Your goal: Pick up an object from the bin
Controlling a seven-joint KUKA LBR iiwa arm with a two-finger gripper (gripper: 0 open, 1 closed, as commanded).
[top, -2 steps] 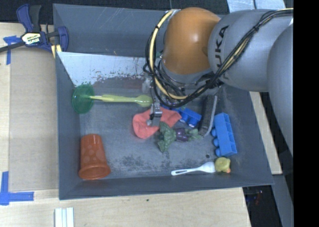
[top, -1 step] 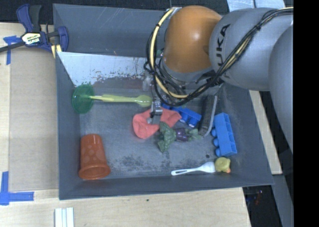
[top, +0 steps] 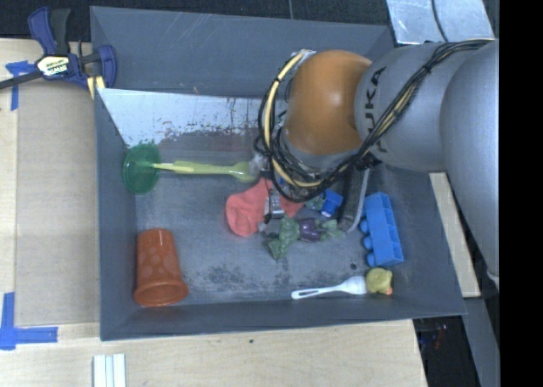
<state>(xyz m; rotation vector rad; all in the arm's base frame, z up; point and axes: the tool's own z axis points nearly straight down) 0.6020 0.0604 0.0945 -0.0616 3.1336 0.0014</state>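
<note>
My gripper [top: 274, 205] reaches down in the middle of the bin, mostly hidden under the arm's orange cover. It stands at the right edge of a pink soft lump [top: 244, 211]. Just below it lies a small dark green and purple toy [top: 293, 232]. A small blue piece [top: 331, 203] sits to its right, partly behind cables.
A blue toothed block [top: 383, 229] lies along the right wall. A white spoon [top: 329, 291] and a yellow lump [top: 379, 282] lie near the front right corner. An orange cup [top: 159, 267] lies front left, and a green ladle [top: 142, 168] with a pale handle lies back left.
</note>
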